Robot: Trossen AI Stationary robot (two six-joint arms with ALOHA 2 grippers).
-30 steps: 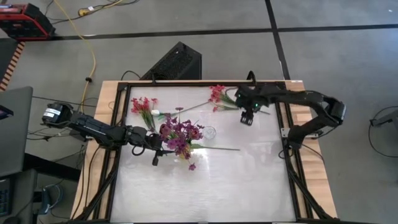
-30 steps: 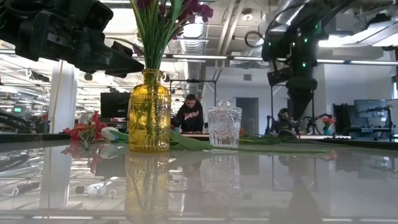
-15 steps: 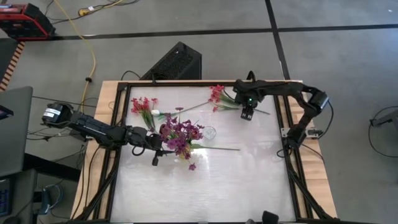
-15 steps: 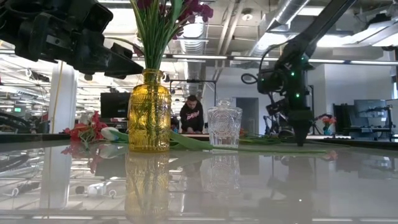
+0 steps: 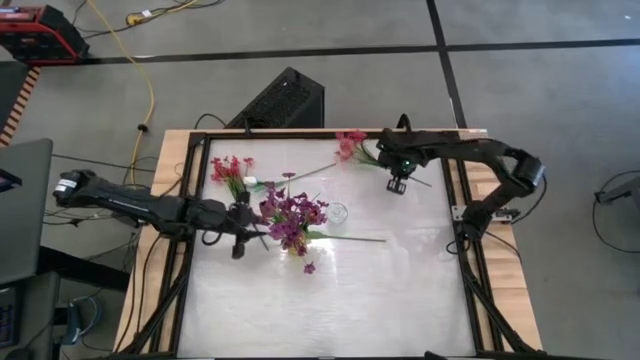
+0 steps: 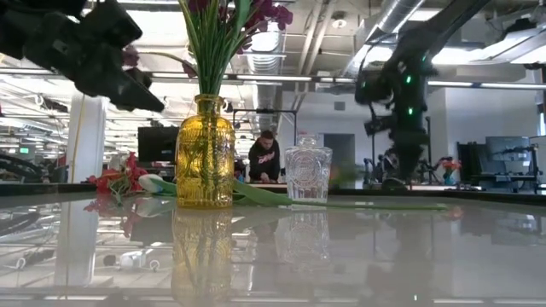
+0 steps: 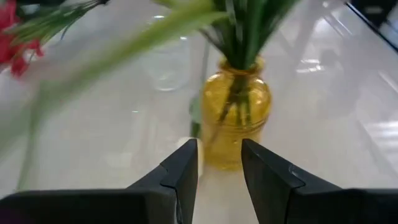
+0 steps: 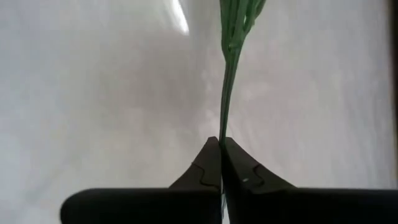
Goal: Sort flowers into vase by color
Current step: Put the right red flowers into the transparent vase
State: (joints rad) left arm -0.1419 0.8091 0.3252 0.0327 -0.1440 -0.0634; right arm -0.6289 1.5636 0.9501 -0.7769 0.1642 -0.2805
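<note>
Hard to read: the low view cuts off both arms at the top, and the blooms in the amber ribbed glass vase (image 6: 204,153) run out of frame. Left wrist view is motion-blurred; a green streak crosses it and a red bloom smears at one corner. In the right wrist view only thin green stems (image 8: 229,56) show, their blooms out of frame.

Right claw (image 5: 397,184) is pinched fully shut on the green stems of the red-pink flower sprig (image 5: 352,146) at the far right part of the white glossy tabletop (image 5: 330,290). A second ago its fingers stood apart above the stems; the sprig's blooms have since shifted slightly toward the far edge.

Left claw (image 5: 238,247) holds nothing, fingers (image 7: 180,171) parted by a narrow gap, pointing at the amber vase just beside it. It has pulled back toward the left since the earlier frame.

Amber vase holds the purple-magenta flower bunch (image 5: 290,216), green stems packed in its neck. A small clear cut-glass vase (image 6: 307,170) stands beside it, empty. Another red-pink sprig (image 5: 229,170) lies flat at the far left, a white bud (image 5: 251,181) next to it. One long green stem (image 5: 350,238) lies past the clear vase. Tabletop is mirror-glossy, reflecting both vases.
</note>
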